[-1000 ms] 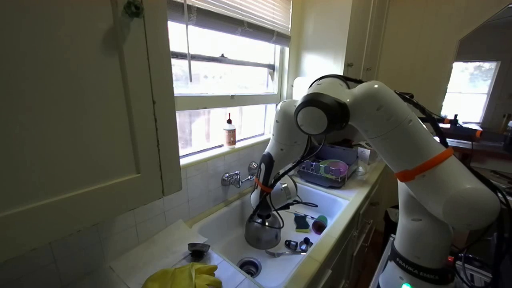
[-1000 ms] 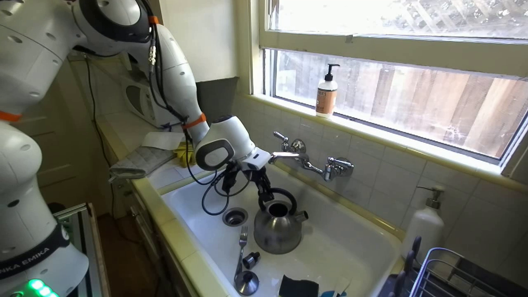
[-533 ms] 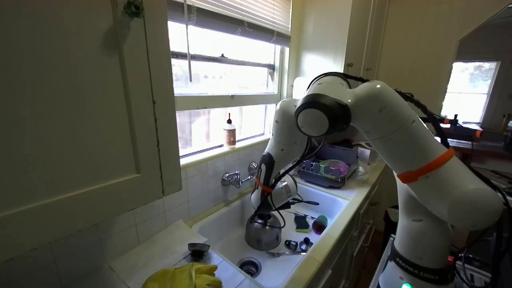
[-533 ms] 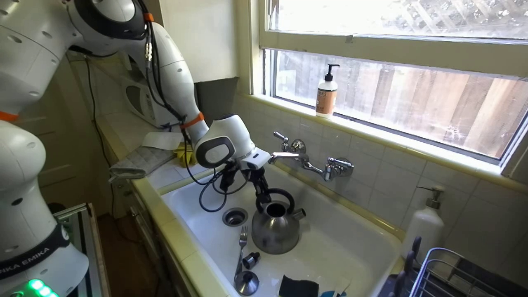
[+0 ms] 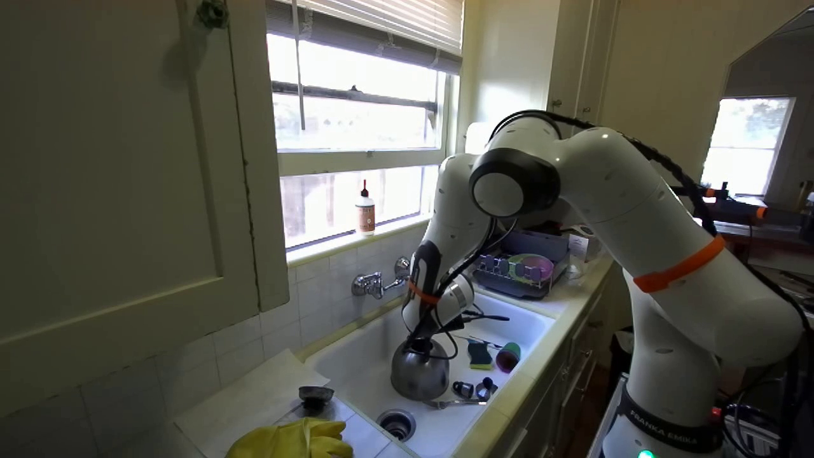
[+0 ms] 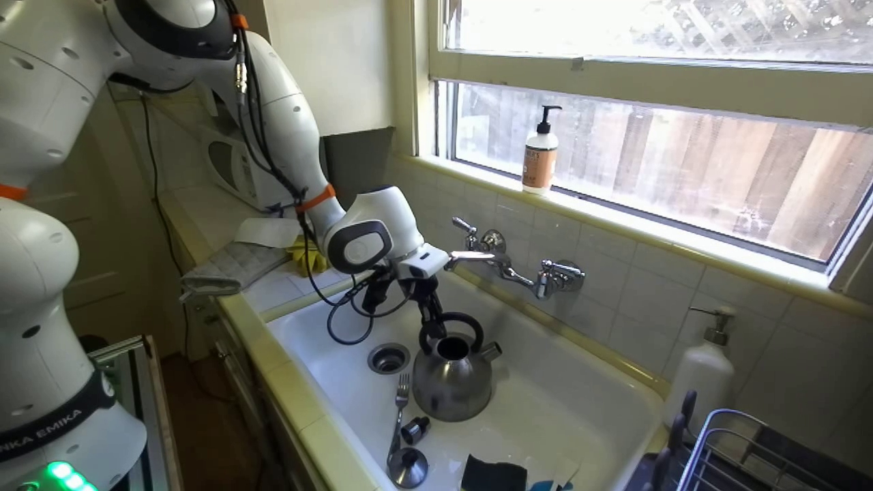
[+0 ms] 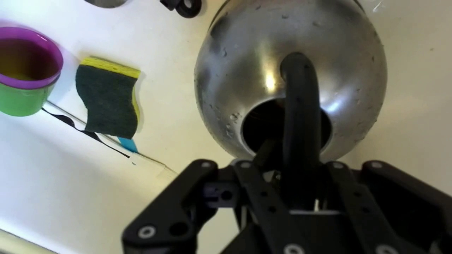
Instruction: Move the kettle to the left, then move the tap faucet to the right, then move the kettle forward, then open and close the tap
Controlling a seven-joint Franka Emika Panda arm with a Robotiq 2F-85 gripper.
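The kettle (image 6: 451,385) is squat shiny grey metal with a dark arched handle (image 7: 300,98). It stands upright in the white sink and also shows in an exterior view (image 5: 420,375). Its top opening has no lid. My gripper (image 6: 434,330) is at the handle. In the wrist view its fingers (image 7: 295,169) stand on both sides of the handle and appear shut on it; the tips are partly hidden by it. The chrome tap faucet (image 6: 508,269) is on the tiled wall behind the sink, its spout end close to my wrist. It also shows in an exterior view (image 5: 381,285).
The drain (image 6: 389,359), a fork (image 6: 402,395) and small metal items (image 6: 408,468) are beside the kettle. A sponge (image 7: 107,97) and a purple-green cup (image 7: 28,84) lie in the sink. A soap bottle (image 6: 540,162) stands on the sill, a dish rack (image 6: 743,443) on the counter.
My gripper and the kettle have moved together a little, toward the left in one exterior picture and slightly toward the front edge of the sink. The tap has not moved.
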